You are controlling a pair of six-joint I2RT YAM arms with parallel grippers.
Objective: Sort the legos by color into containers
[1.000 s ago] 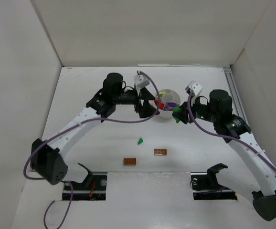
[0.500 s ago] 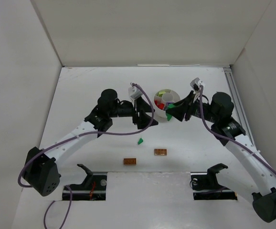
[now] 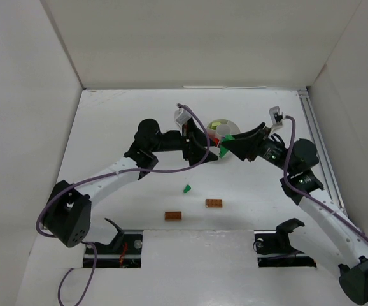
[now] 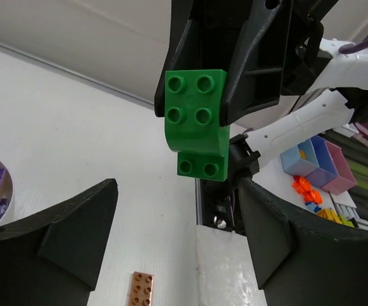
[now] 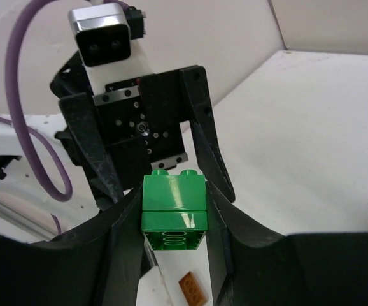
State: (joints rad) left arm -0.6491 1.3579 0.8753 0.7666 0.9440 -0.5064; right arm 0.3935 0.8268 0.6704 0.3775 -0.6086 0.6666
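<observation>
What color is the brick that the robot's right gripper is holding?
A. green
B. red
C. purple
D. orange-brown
A: in the right wrist view, the right gripper has its two fingers pressed against the sides of a green brick.

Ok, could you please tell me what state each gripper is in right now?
Left gripper: open, jaws empty.
Right gripper: closed on the green brick.
</observation>
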